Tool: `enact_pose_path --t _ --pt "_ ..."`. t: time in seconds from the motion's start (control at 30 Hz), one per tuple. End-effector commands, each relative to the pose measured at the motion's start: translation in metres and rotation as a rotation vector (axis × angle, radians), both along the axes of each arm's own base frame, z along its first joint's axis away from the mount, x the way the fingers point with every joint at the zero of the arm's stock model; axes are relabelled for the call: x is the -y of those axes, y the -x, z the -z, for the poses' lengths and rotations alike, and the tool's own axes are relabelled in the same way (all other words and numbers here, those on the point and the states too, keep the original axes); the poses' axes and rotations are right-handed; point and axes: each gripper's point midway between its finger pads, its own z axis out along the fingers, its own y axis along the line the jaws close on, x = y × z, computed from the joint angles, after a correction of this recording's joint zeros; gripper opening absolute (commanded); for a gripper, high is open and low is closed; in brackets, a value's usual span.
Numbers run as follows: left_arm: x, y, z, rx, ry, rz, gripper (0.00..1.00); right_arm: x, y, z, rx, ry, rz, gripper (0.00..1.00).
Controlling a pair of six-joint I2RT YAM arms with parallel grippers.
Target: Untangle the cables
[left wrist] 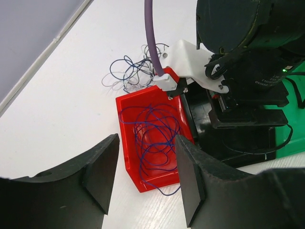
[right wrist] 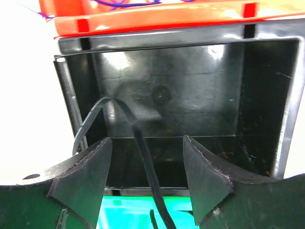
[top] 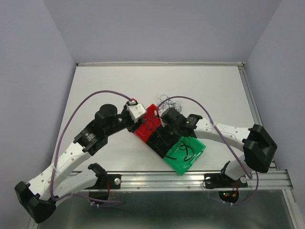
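The left arm and right arm had white links, black joints and mauve hoses. Fingers were black wedges. Small lights glowed at five o'clock.

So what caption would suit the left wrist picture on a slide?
Open left jaws hover over a red bin holding loose blue cable, more tangled cables beyond.

The black tray is glossy, smooth plastic, and the red tray too. The worktop is matt white. The right pincer has matt, rough-edged fingers.

white table bears red bin, black bin, green bin, tangled cables.
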Motion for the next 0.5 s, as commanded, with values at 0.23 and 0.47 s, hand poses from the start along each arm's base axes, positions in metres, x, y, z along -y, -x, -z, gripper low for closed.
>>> enact_pose_path --t 0.23,0.47 --pt "0.004 -0.001 -0.004 0.015 0.027 0.018 0.61 -0.022 0.011 -0.024 -0.034 -0.11 -0.103 0.16" --pt "0.004 -0.002 -0.001 0.011 0.027 0.013 0.61 -0.009 0.003 -0.062 0.075 -0.18 -0.012 0.01"
